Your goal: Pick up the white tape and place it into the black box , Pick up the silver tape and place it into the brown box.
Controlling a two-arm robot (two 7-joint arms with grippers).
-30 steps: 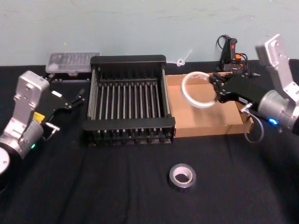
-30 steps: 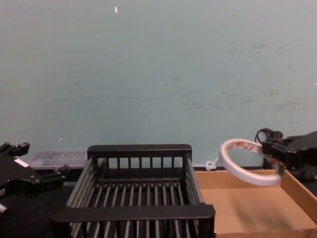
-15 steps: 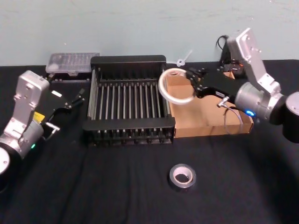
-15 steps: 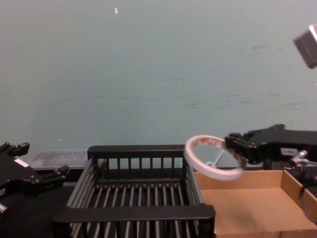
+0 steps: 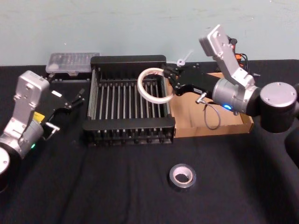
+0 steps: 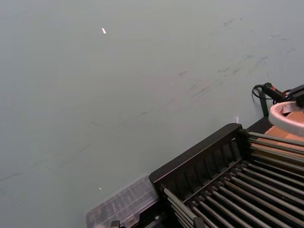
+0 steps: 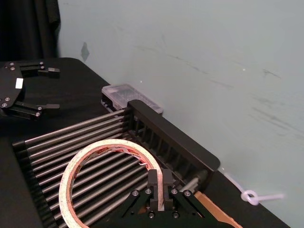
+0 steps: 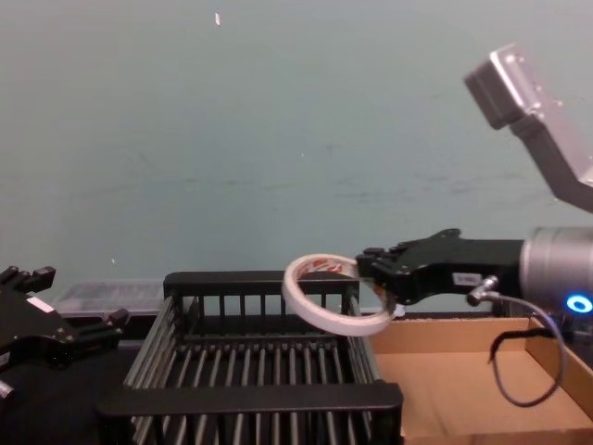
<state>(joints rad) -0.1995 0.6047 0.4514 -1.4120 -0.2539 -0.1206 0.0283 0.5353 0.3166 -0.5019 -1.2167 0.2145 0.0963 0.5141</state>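
Observation:
My right gripper is shut on the white tape, a thin whitish ring held tilted in the air above the right part of the black box. In the chest view the white tape hangs just over the black box's back rim, with the right gripper on its right side. The right wrist view has the white tape above the bars of the black box. The brown box sits right of the crate. The silver tape lies on the cloth in front. My left gripper rests open at the far left.
A clear plastic case lies behind the crate's left corner. A white zip tie and a black tool with cables sit at the back near the wall. Black cloth covers the table.
My right gripper has carried the white tape leftward, from above the brown box to above the right part of the black box. The left arm and the silver tape have not moved.

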